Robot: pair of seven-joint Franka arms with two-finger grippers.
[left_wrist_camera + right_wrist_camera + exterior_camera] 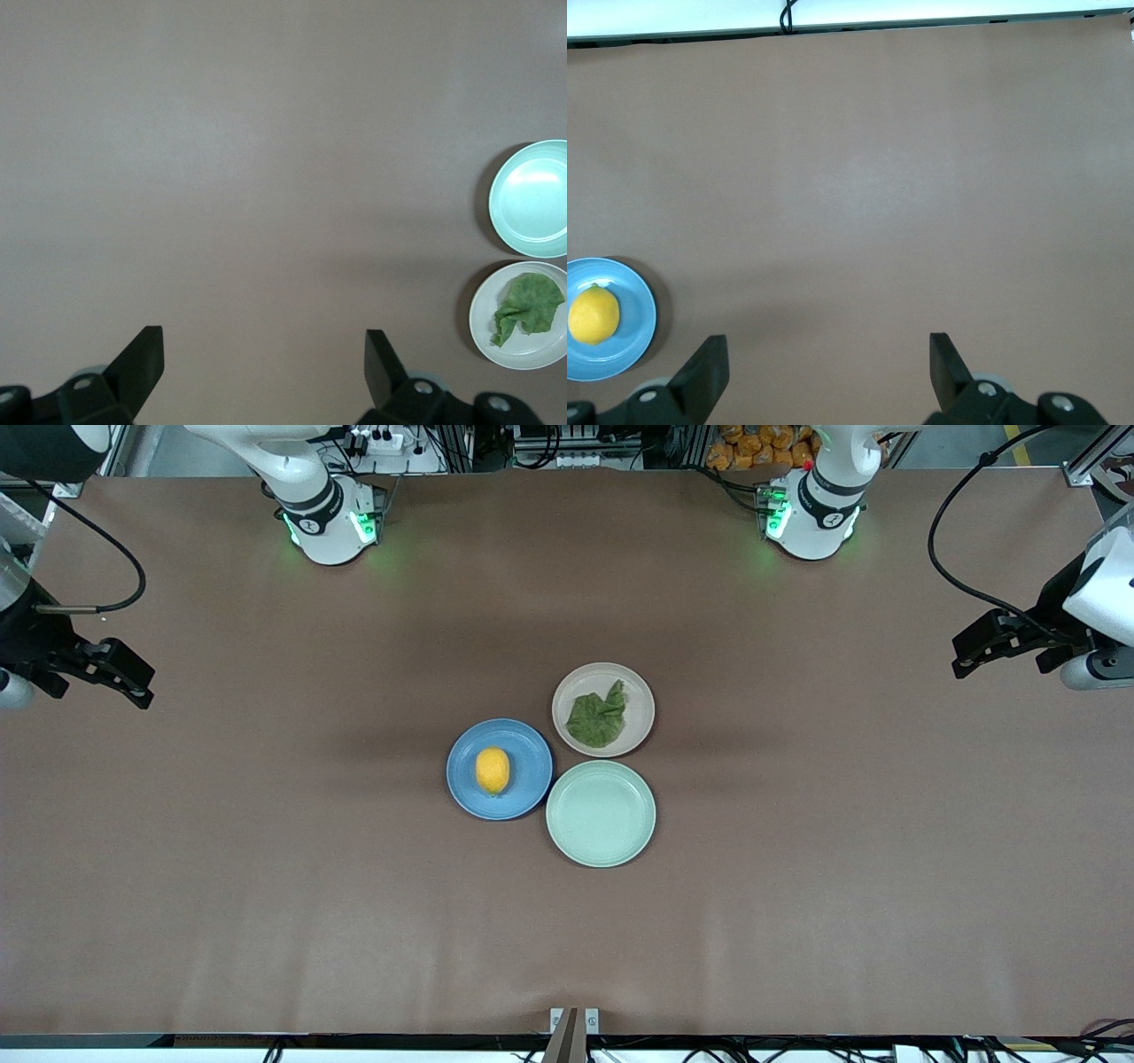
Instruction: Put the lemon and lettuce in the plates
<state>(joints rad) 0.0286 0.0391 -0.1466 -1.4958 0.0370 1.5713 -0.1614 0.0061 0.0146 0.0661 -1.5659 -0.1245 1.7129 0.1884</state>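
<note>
The lemon (493,770) lies in the blue plate (532,757) at mid table. The lettuce (599,716) lies in the beige-pink plate (580,682), which touches the blue plate and sits farther from the front camera. My left gripper (970,651) is open and empty over bare table at the left arm's end. My right gripper (142,686) is open and empty over bare table at the right arm's end. In the left wrist view the open gripper (263,343) sees the lettuce (527,305) in its plate (496,341). In the right wrist view the open gripper (828,347) sees the lemon (594,315) in the blue plate (633,305).
A pale mint-green plate (601,812) with nothing in it sits against the other two plates, nearest the front camera. It also shows in the left wrist view (532,199). The brown table (266,868) spreads wide around the plates.
</note>
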